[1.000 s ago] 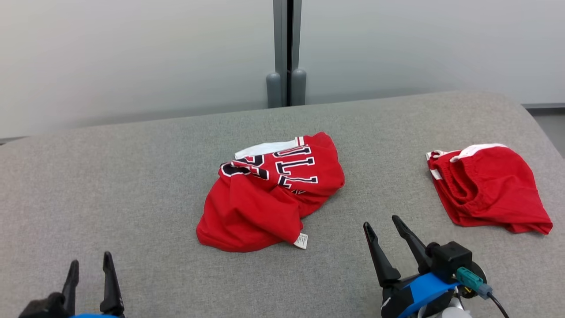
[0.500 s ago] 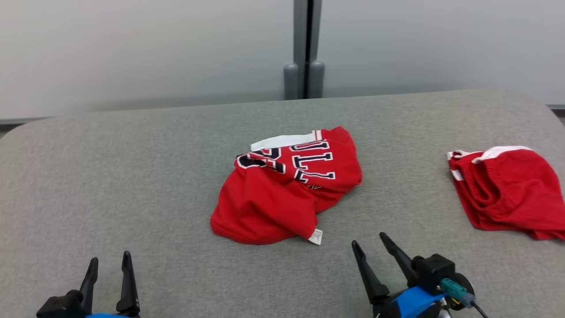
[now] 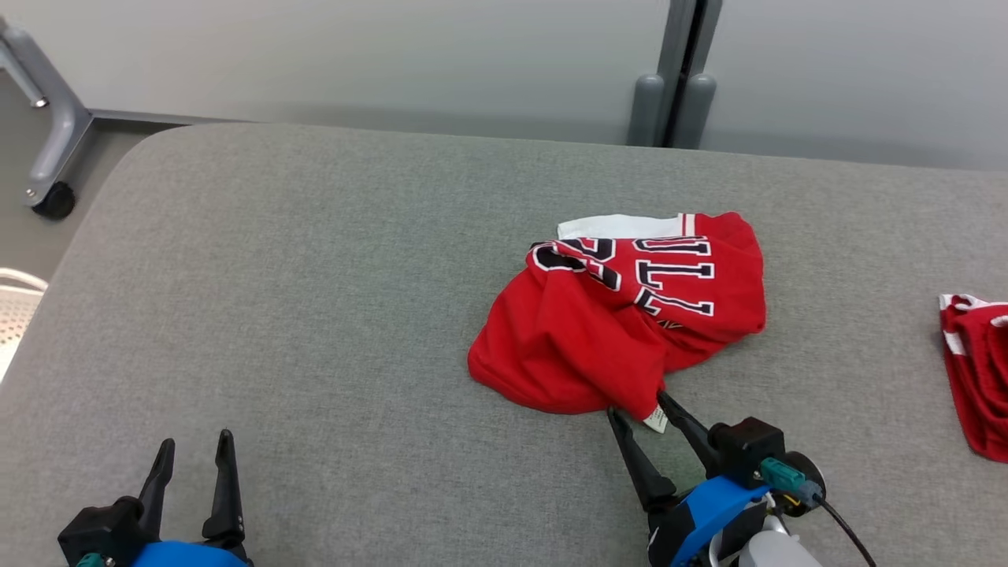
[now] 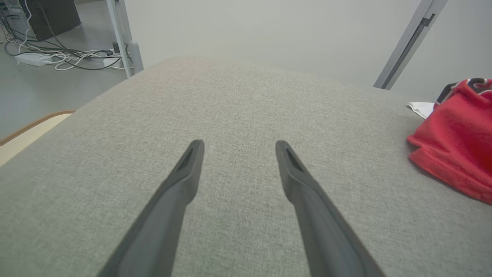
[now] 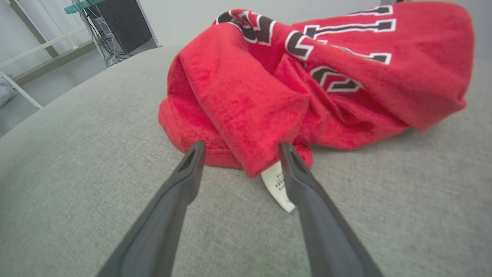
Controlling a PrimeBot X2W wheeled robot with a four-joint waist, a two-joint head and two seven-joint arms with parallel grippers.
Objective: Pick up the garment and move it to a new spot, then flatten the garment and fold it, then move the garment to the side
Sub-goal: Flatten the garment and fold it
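The garment [image 3: 622, 315] is a crumpled red shirt with black-and-white letters, lying in a heap right of the middle of the grey padded table [image 3: 315, 276]. My right gripper [image 3: 638, 405] is open at the heap's near hem. In the right wrist view its fingertips [image 5: 241, 145] straddle a red fold of the garment [image 5: 307, 77], just beside the white label [image 5: 278, 184]. My left gripper [image 3: 197, 439] stands open over bare table at the lower left, nothing between its fingers [image 4: 239, 142]. The garment [image 4: 457, 154] lies well off to that gripper's right.
A second red garment [image 3: 976, 370] lies at the table's right edge. A grey post [image 3: 673, 102] stands behind the table's far edge, and a frame leg with a caster [image 3: 51, 197] beyond the far left corner. Cables [image 4: 69, 61] lie on the floor there.
The head camera has turned left, so the whole picture has shifted right. My right gripper has moved forward to the garment's near hem, its open fingertips now around a fold.
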